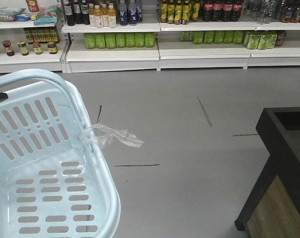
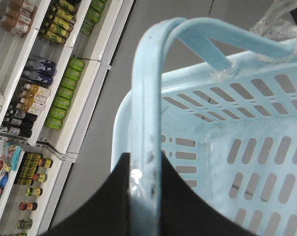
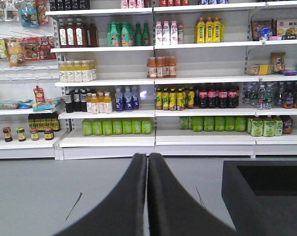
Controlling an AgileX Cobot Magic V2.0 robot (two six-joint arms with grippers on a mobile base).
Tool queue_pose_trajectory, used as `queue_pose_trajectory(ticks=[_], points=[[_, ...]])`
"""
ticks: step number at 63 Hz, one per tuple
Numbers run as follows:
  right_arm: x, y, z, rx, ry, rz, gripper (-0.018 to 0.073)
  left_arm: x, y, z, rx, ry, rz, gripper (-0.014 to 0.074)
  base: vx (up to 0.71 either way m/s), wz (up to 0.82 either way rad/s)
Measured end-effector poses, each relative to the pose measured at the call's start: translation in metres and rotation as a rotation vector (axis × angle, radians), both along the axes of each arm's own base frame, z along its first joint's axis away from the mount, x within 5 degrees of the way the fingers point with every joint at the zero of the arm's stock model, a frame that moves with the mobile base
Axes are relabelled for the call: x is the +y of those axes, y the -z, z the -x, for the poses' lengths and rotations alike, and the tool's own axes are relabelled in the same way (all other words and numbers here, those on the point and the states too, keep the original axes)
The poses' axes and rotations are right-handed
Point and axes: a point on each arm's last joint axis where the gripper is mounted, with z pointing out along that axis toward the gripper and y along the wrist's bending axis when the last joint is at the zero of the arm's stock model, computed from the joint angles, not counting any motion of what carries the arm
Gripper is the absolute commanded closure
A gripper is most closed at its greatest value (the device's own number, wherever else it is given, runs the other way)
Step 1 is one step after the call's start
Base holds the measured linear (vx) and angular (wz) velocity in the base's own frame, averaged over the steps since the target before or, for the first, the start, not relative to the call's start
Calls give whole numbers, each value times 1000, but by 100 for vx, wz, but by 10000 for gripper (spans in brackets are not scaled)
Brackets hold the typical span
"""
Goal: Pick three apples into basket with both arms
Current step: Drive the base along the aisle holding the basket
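Clamps left gripper around handle of basket; holds right gripper pressed closed, empty. Finds no apples inside; leaves all three outstanding.

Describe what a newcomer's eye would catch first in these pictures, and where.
The pale slotted basket fills the front view's lower left and looks empty, a clear plastic scrap tied at its handle, which the left gripper clasps. Behind, shelves of bright bottles line the far wall. The right gripper is shut on nothing.
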Motion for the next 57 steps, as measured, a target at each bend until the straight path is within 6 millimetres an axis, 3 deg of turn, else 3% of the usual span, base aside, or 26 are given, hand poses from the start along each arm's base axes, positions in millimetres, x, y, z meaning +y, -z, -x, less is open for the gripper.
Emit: queue_pose_trajectory(ticks=[57], points=[[0, 0, 0, 0, 0, 0, 568, 0, 0, 0, 1, 0, -1, 603, 3, 0]])
